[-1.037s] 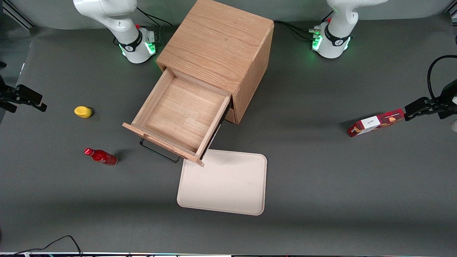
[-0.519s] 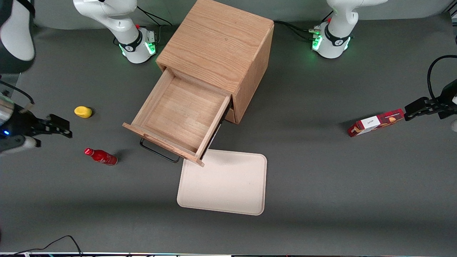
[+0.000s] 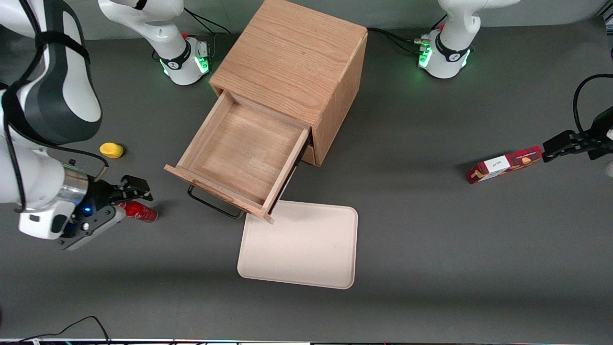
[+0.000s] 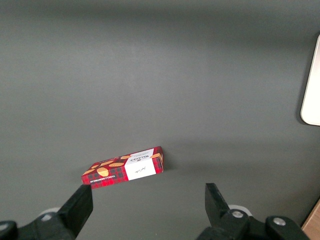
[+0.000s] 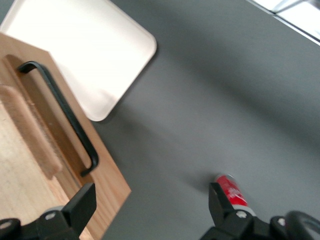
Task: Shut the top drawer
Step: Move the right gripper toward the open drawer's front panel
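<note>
1. The top drawer point(image 3: 242, 155) is pulled far out of the oak cabinet point(image 3: 294, 60), and its wooden tray is open to view with nothing lying in it.
2. Its thin black handle point(image 3: 213, 203) sits on the drawer front, on the side nearer to the front camera; in the right wrist view the handle point(image 5: 62, 112) shows as a dark bar along the wooden front.
3. The hand point(image 3: 139, 191) hovers above the worktop point(image 3: 431, 239), toward the working arm's end, well apart from the drawer front. Its two fingers point(image 5: 80, 207) are spread wide and pinch nothing.
4. A red bottle point(image 3: 139, 212) lies on the worktop just beside the hand, partly covered by it.
5. A small yellow object point(image 3: 111, 150) rests farther from the front camera than the bottle.
6. A cream tray point(image 3: 301, 247) lies flat, and one corner of the drawer overlaps its edge.
7. A red box point(image 3: 505, 164) lies toward the parked arm's end.
</note>
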Controlling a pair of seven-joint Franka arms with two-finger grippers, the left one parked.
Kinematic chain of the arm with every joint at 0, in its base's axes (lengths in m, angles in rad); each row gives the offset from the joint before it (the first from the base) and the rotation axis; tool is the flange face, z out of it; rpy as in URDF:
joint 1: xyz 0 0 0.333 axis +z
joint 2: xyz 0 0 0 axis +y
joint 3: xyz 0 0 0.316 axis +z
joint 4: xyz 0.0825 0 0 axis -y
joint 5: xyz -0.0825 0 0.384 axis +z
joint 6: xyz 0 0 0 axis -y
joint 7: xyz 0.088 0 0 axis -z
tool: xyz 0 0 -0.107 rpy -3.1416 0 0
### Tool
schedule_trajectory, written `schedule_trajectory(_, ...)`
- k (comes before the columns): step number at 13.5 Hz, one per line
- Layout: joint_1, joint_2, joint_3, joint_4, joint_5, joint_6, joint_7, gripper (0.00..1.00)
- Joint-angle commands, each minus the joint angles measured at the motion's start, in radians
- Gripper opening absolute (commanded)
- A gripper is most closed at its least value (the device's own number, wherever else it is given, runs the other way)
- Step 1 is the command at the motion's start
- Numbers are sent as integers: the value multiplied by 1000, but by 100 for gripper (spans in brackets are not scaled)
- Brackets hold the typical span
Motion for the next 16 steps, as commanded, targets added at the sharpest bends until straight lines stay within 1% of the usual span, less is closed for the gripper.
schedule_trajectory(1, -14, 68, 66, 65, 31, -34, -42, 100)
schedule_trajectory(4, -17, 145, 118, 131, 33, -44, -44, 100)
schedule_trajectory(7, -19, 197, 145, 150, 31, -46, -44, 100)
schedule_trajectory(10, -20, 225, 156, 150, 33, -44, -45, 100)
schedule_trajectory(12, -20, 233, 159, 148, 48, -47, -47, 100)
schedule_trajectory(16, -19, 253, 161, 147, 45, -60, -61, 100)
